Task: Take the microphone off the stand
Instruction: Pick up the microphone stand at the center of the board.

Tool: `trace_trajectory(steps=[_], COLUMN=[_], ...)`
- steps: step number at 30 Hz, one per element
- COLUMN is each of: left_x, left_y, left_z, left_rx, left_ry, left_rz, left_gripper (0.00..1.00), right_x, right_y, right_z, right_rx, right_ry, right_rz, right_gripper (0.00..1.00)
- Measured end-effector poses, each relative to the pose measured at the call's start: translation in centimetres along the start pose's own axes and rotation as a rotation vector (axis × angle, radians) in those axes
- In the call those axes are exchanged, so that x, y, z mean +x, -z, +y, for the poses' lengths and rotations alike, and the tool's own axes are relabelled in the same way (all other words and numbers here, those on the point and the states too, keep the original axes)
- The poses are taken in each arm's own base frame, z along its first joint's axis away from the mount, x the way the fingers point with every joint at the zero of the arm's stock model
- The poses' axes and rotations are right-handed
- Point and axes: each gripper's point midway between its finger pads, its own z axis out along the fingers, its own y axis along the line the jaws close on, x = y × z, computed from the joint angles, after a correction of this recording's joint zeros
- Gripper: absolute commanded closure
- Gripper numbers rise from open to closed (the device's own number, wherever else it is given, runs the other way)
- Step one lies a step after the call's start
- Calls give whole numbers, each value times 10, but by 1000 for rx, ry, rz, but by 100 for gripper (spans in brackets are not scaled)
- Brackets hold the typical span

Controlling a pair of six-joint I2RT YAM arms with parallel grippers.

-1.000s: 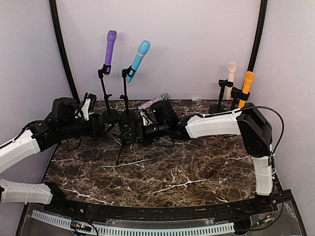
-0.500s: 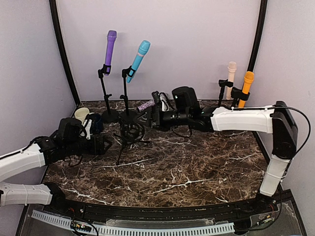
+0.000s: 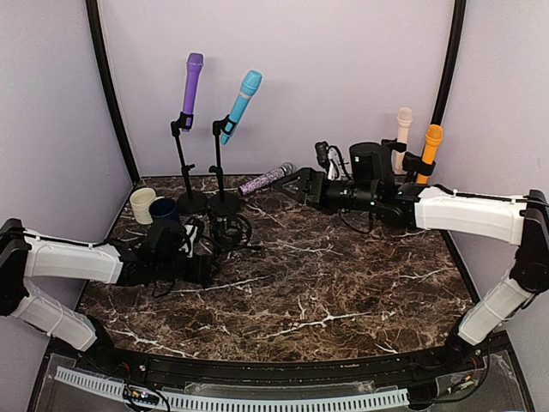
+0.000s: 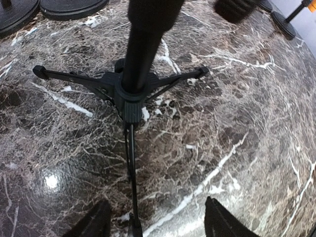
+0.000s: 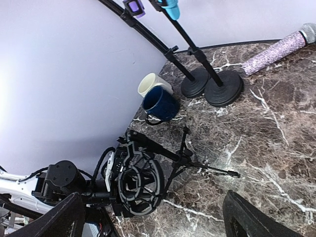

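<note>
Tripod stand (image 3: 227, 232): on the surface (image 3: 343, 287), left of middle.
Mugs (image 3: 161, 210): just left of the tripod stand.
Round-base stands (image 3: 225, 206): side by side, just behind it.
Lying microphone (image 3: 266, 178): behind it, rightward.
Far stands (image 3: 419, 163): well to its right, at the back.

The tabletop (image 3: 343, 292) is dark brown marble with white veins. Standing: purple mic (image 3: 191, 81), sky-blue mic (image 3: 243, 101), cream mic (image 3: 402, 129), orange mic (image 3: 431, 146). The lying mic (image 3: 266, 178) is glittery lilac. Cream cup (image 3: 141, 204), navy cup (image 3: 163, 209), black tripod (image 4: 129, 94).

five microphones (image 3: 191, 81), five stands (image 3: 182, 163), two mugs (image 3: 141, 204), one marble table (image 3: 343, 283)
</note>
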Motion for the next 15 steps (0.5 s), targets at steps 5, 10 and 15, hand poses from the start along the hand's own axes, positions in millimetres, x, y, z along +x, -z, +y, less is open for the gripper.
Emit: trace_trajectory(steps=[5, 10, 15], left_x=[-7, -7, -4], left_y=[-17, -29, -36], left_z=[4, 8, 13], left_rx=[-41, -64, -88], left_ry=[-2, -5, -18], left_rz=[-27, -37, -29], left_gripper=[54, 66, 80], right_x=[6, 5, 5], right_y=[9, 15, 16], right_z=[-17, -20, -25], right_rx=[49, 61, 75], right_ry=[-14, -16, -19], right_rz=[-3, -14, -19], right_gripper=[1, 1, 1])
